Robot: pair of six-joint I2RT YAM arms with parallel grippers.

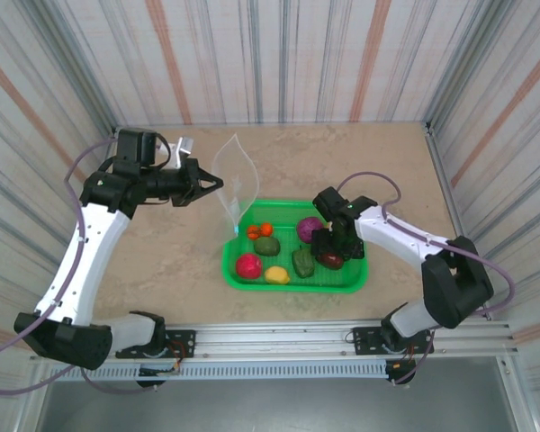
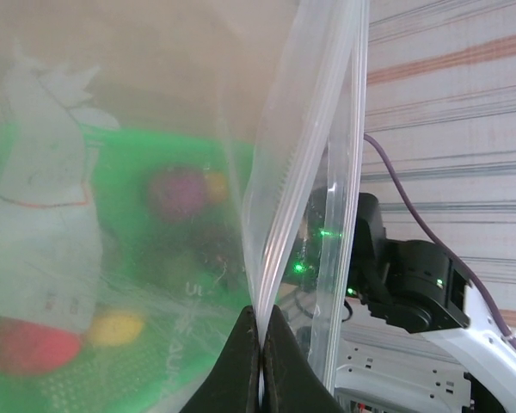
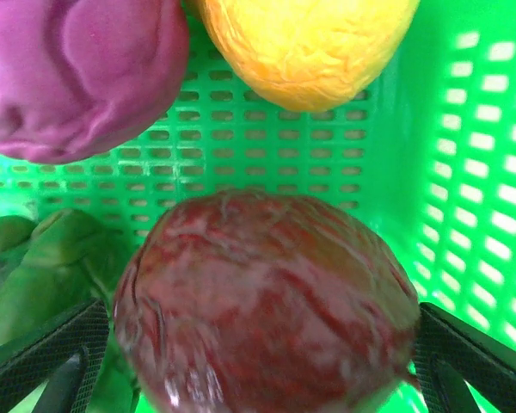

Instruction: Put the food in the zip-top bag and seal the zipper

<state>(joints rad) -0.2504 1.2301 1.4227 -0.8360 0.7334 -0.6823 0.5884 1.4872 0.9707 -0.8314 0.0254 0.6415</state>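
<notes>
The left claw [image 1: 218,183] is together, clamped on the bag's [image 1: 237,175] rim. It holds the bag upright above the desk [image 1: 171,252], with the bag's lower corner at the basket's [image 1: 292,286] far left corner. In the left wrist view the fingers [image 2: 241,374] pinch the foot of the zipper [image 2: 297,181], which rises straight up from them. The clear sheet [image 2: 112,172] spreads to the left, and the basket shows blurred through it.

The right claw [image 1: 329,252] is down inside the basket's right end, its jaws wide apart. The dark red fruit [image 3: 267,301] lies on the basket floor right between the two fingers [image 3: 43,353], one tip close at each flank. I cannot tell whether they touch it. Just beyond it sit a purple piece [image 3: 69,69] and a yellow-orange piece [image 3: 310,43], and a green piece [image 3: 34,258] lies beside the left finger. More pieces lie in the basket's left half, among them a red piece [image 1: 248,265].
</notes>
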